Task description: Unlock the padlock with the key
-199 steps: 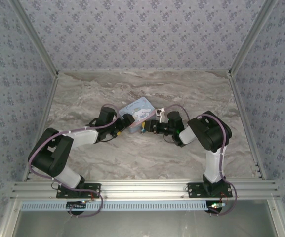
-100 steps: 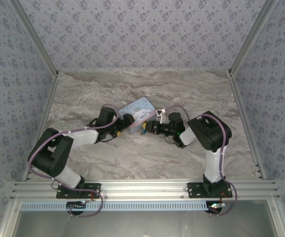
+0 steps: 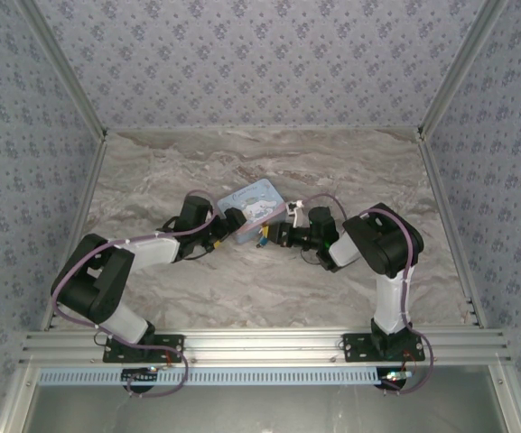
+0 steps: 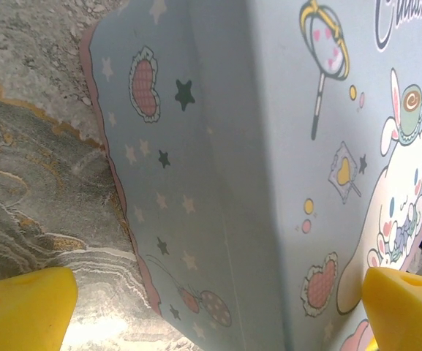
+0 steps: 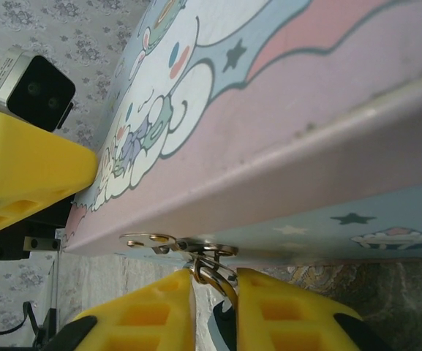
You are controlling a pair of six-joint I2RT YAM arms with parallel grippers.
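Right gripper has its two yellow fingers set narrow, side by side, with the thin silvery shackle of the tiny blue-teal padlock rising out of the slit between them; whether they actually pinch it I cannot tell. Left gripper is spread wide, straddling a corner of the light-blue rectangular cartoon tin box: one yellow fingertip is over the grey marble-patterned table, the other over the lid.

By count there are two arms, two grippers, one tin and one padlock.

The padlock hangs from a small metal hasp on the tin's near edge, just in front of the right gripper. From above it is only a blue speck between tin and fingers, while both arms meet at the tin mid-table. The right wrist view gives the shackle and hasp up close, plus a left-gripper finger at the lid's far edge. The left wrist view gives the tin's side wall and its white long-eared character print
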